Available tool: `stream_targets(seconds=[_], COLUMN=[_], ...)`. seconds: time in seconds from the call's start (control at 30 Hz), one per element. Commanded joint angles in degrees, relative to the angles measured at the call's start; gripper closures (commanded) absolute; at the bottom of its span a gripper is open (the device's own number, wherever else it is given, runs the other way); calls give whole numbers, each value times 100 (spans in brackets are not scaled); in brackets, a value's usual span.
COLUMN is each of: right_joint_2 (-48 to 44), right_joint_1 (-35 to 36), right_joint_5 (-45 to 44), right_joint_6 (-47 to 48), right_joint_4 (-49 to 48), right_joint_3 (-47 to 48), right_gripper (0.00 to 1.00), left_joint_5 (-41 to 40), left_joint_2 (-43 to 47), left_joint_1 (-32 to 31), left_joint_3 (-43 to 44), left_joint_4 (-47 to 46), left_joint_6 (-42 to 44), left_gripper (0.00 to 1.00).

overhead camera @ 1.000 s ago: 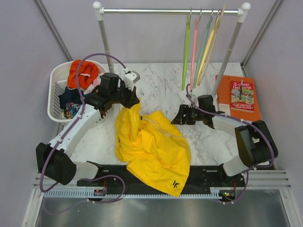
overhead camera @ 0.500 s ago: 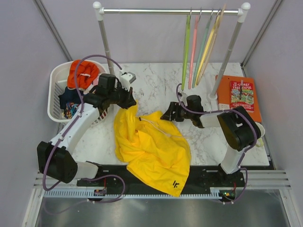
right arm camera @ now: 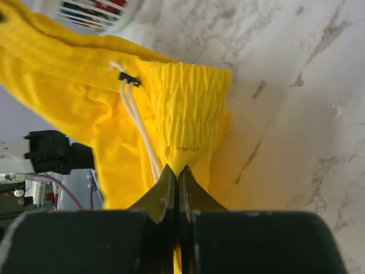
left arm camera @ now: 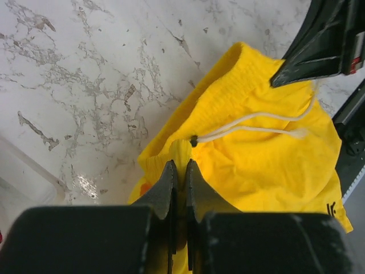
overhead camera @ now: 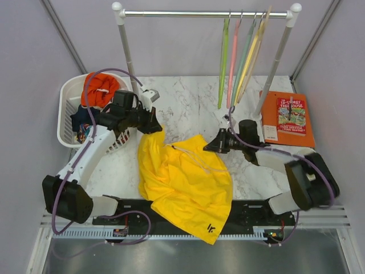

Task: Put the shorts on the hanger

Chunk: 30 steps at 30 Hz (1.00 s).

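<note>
Since the last frame the right gripper has closed on the waistband; the left gripper pinches the other end. The shorts lie on the table, hem over the near edge. Fabric inside both jaws is visible. The hanger hangs on the rail, hook barely visible.

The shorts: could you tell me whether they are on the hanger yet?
No, the shorts lie on the table while the hanger hangs bare on the rail.
</note>
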<state>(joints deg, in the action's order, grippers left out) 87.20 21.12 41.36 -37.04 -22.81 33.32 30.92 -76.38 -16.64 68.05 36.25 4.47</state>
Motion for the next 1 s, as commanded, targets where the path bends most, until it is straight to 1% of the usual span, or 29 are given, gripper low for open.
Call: stream_targets(seconds=[0.0, 0.03, 0.07, 0.1, 0.13, 0.17, 0.2, 0.23, 0.27, 0.33, 0.37, 0.4, 0.43, 0.5, 0.53, 0.57, 0.6, 0.63, 0.67, 0.73, 0.77, 0.83, 0.87, 0.93, 0.97], right_joint_2=[-1791, -2420, -2740, -3056, -3608, -3883, -4121, -4628, -4868, -5525, -5695, -5836, -5985, -5925, -5690, -5514, -5320, -4953, -4801, -4459, -4370, -4264, -4281, -4534, -4641], right_joint_1=[-486, -582, -748, -828, -908, -995, -996, -1005, -1005, -996, -1005, -1005, -996, -1005, -1005, -1005, -1005, -996, -1005, -1005, -996, -996, -1005, -1005, -1005], right_joint_5=[320, 294, 76, -13, -40, -32, 46, 108, 109, -197, -286, -417, -758, -1155, -1575, -1753, -1929, -2174, -2194, -2098, -1967, -1651, -1449, -1132, -1000], right_joint_6=[635, 706, 759, 751, 672, 506, 513, 548, 601, 758, 864, 969, 1005, 1294, 1435, 1558, 1681, 1943, 2068, 2445, 2560, 2788, 3033, 3237, 3560], right_joint_4=[1373, 1619, 2091, 2261, 2455, 2761, 2947, 3123, 3281, 3712, 3870, 3880, 3863, 3644, 3521, 3233, 3117, 2985, 2601, 2326, 2151, 2131, 2236, 2455, 2761], right_joint_3=[-185, -186, -177, -133, -115, -63, -19, 25, 51, 165, 296, 359, 438, 789, 955, 1140, 1577, 1816, 2219, 2607, 2975, 3250, 3373, 3304, 3121], right_gripper=[100, 100, 100, 100, 100, 100, 100, 100, 100, 100, 100, 100, 100, 100, 100, 100, 100, 100, 100, 100, 100, 100, 100, 100, 100], left_joint_5=[722, 766, 897, 959, 1047, 1205, 1197, 1224, 1319, 1469, 1592, 1593, 1593, 1409, 1287, 998, 900, 881, 907, 846, 776, 784, 967, 1126, 1249], left_joint_2=[948, 1080, 1212, 1457, 1564, 1652, 1783, 1837, 1872, 2021, 2083, 2135, 2249, 2312, 2312, 2216, 2119, 2014, 1726, 1452, 1337, 1099, 1073, 1274, 1414], left_joint_1=[38, 30, 30, 21, 30, 30, 30, 30, 21, 21, 21, 21, 21, 12, 3, 3, 3, 3, 3, 3, 3, 3, 3, 3, 3], left_joint_3=[-107, -151, -248, -292, -327, -362, -354, -328, -267, -231, -205, -205, -196, -117, -64, 127, 277, 444, 837, 1252, 1637, 1956, 2088, 1924, 1513], left_joint_4=[-12, -30, -56, -57, -48, 22, 75, 119, 189, 269, 269, 155, 50, -300, -729, -977, -1188, -1547, -1707, -2067, -2330, -2464, -2430, -2386, -2325], left_joint_6=[-157, -140, -113, -52, 53, 124, 159, 203, 256, 387, 414, 414, 336, 222, 108, 46, 19, 54, 89, 28, 10, 53, 132, 387, 484], left_gripper=[98, 98, 98, 98, 98, 98, 98, 98, 98, 98, 98, 98, 98, 98, 98, 98, 98, 98, 98, 98, 98, 98, 98, 98, 98])
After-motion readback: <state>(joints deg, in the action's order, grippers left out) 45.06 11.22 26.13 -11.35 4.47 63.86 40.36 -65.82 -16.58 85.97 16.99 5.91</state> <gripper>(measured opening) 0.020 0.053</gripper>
